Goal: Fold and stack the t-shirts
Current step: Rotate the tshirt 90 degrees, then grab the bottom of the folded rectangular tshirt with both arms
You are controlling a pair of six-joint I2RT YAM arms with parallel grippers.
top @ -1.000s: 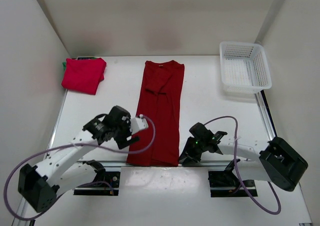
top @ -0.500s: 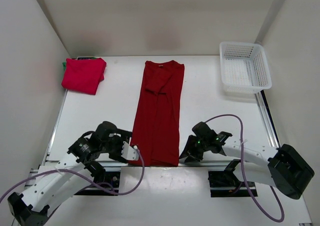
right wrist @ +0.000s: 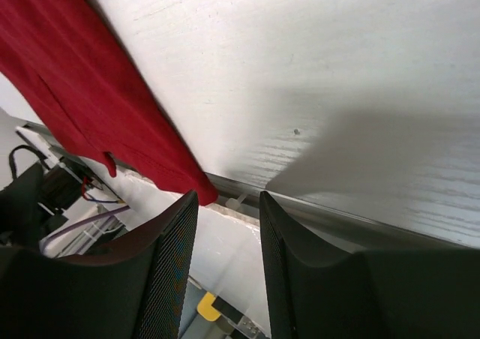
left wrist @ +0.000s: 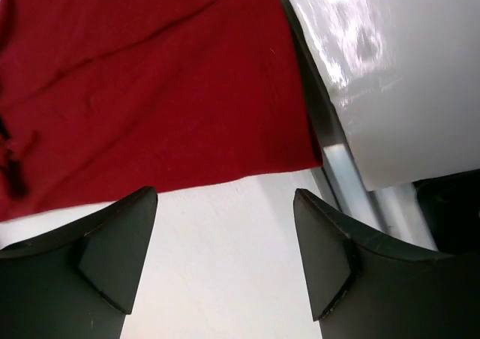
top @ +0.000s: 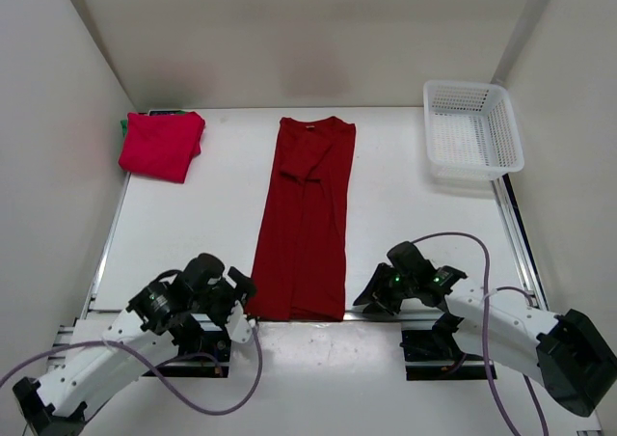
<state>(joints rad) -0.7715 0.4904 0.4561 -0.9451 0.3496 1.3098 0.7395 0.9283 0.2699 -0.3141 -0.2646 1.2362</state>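
A red t-shirt [top: 307, 219] lies folded into a long strip down the middle of the table, its hem at the near edge. A second red t-shirt [top: 161, 144] sits folded at the back left, and a sliver of the green one [top: 124, 124] shows under it. My left gripper [top: 241, 306] stands open just left of the hem's near-left corner. In the left wrist view bare table lies between the jaws [left wrist: 223, 196], with the shirt's left edge just ahead. My right gripper [top: 371, 296] stands open beside the near-right corner. That corner [right wrist: 97, 99] reaches almost to one fingertip [right wrist: 187, 204].
A white mesh basket [top: 472, 127] stands at the back right. A metal rail [right wrist: 352, 230] runs along the table's near edge under my right gripper. Both arms' cables loop out over the near edge.
My left gripper has come down along the shirt's left edge to the hem's near-left corner. My right arm shifted slightly right and its jaws widened a little. The shirts have not moved.
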